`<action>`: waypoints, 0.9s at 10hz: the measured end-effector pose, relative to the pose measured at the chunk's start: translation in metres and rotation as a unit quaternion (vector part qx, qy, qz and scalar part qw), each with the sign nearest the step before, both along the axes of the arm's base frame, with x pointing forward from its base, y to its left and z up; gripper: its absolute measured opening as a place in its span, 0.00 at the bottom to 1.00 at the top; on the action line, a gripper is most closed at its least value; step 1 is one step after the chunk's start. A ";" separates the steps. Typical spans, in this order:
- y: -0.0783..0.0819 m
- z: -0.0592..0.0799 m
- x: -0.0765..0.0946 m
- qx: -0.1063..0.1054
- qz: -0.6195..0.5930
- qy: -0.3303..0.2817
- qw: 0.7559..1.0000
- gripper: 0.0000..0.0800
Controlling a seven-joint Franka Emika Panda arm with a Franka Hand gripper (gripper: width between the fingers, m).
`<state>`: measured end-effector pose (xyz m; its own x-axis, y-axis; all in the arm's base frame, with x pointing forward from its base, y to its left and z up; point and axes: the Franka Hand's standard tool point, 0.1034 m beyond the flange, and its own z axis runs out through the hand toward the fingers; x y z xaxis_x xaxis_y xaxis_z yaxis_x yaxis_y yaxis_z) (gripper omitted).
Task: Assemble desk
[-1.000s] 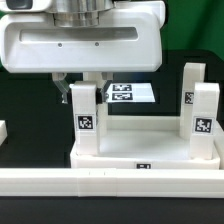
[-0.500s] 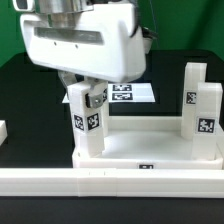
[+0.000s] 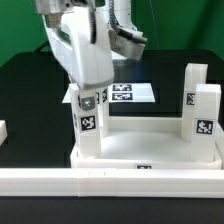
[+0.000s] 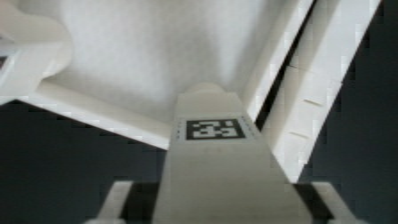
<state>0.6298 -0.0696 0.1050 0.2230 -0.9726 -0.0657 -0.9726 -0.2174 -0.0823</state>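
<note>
The white desk tabletop lies on the table with its raised rim up. A white square leg with tags stands upright in its front corner on the exterior view's left. My gripper is shut on the top of that leg, the hand turned edge-on to the camera. In the wrist view the leg runs between the two fingers down to the tabletop's inside. Two more legs stand upright at the tabletop's corners on the exterior view's right.
A long white border rail runs along the front of the table, against the tabletop. The marker board lies flat behind the tabletop. A small white piece shows at the exterior view's left edge. The table surface is black.
My hand has twisted about its vertical axis, from facing the camera broadside to edge-on. The held leg has turned with it in its corner socket.
</note>
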 end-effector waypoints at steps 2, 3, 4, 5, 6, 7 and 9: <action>0.001 0.000 0.001 0.006 -0.084 0.006 0.996 0.36; 0.001 0.000 0.001 0.007 -0.106 0.008 0.994 0.36; 0.001 0.000 0.001 0.006 -0.095 0.007 0.995 0.36; 0.001 -0.001 0.000 0.006 -0.072 0.008 0.997 0.36; 0.001 -0.001 -0.002 0.007 -0.048 0.013 0.999 0.65; 0.001 -0.001 -0.001 -0.002 0.011 0.010 1.000 0.65; 0.002 -0.001 0.000 -0.013 0.126 0.003 0.992 0.80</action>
